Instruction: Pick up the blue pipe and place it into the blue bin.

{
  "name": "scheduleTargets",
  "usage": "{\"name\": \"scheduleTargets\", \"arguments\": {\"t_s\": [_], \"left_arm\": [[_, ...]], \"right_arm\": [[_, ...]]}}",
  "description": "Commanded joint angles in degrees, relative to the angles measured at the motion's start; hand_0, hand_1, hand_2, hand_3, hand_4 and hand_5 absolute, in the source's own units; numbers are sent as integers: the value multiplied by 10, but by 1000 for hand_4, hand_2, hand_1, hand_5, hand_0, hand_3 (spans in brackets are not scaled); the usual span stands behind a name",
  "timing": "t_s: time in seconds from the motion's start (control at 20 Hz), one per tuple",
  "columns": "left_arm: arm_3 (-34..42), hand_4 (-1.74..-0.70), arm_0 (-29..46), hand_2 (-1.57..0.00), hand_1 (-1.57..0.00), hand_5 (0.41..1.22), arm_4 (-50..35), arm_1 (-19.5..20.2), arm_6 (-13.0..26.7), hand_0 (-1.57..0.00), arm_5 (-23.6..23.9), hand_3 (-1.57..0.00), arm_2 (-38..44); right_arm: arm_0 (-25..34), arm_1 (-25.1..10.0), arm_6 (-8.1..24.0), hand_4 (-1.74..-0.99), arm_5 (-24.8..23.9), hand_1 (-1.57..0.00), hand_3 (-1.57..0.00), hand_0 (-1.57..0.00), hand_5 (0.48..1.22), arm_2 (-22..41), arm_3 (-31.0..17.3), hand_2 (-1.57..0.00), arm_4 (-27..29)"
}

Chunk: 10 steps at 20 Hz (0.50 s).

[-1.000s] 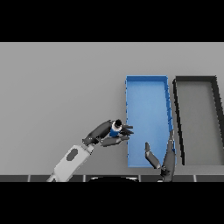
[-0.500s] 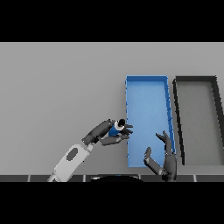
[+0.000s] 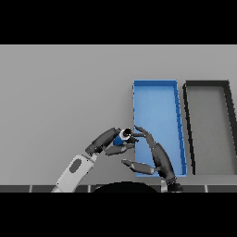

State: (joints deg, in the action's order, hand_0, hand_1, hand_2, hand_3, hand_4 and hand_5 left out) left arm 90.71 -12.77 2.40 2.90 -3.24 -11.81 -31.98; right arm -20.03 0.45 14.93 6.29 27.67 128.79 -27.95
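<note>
my left hand [image 3: 105, 141]: fingers and thumb curled round the blue pipe [image 3: 121, 138], which is held deep in the grip, their tips reaching past it, with its pale open end facing up and to the right. the pipe sits just outside the left wall of the blue bin [image 3: 157, 95], near that wall's lower part, held off the grey table [image 3: 60, 92]. my right hand [image 3: 156, 158]: fingers straight and spread, holding nothing (its upper fingertips reach to just beside the pipe, and i cannot tell whether they touch it); the palm lies over the bin's lower right part. the blue bin stands upright, long side running away from me. just to its right, a dark bin [image 3: 208, 85] of like shape. no writing or label is legible on any item.
</note>
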Motion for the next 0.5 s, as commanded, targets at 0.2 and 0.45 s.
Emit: {"name": "scheduleTargets", "arguments": {"t_s": [0.2,0.45], "left_arm": [[1,-1476,-1,-1571,-1571,1221,-1,-5,8,-1571,-10,-1571,9],[-9,-1476,-7,-1571,-1571,1221,-9,-14,9,-1571,-33,-1571,17]], "right_arm": [[96,28,97,-1220,59,1,1,1,525,1,7,1,16],[182,59,157,-1192,106,1,1,1,514,-15,-51,1,53]]}}
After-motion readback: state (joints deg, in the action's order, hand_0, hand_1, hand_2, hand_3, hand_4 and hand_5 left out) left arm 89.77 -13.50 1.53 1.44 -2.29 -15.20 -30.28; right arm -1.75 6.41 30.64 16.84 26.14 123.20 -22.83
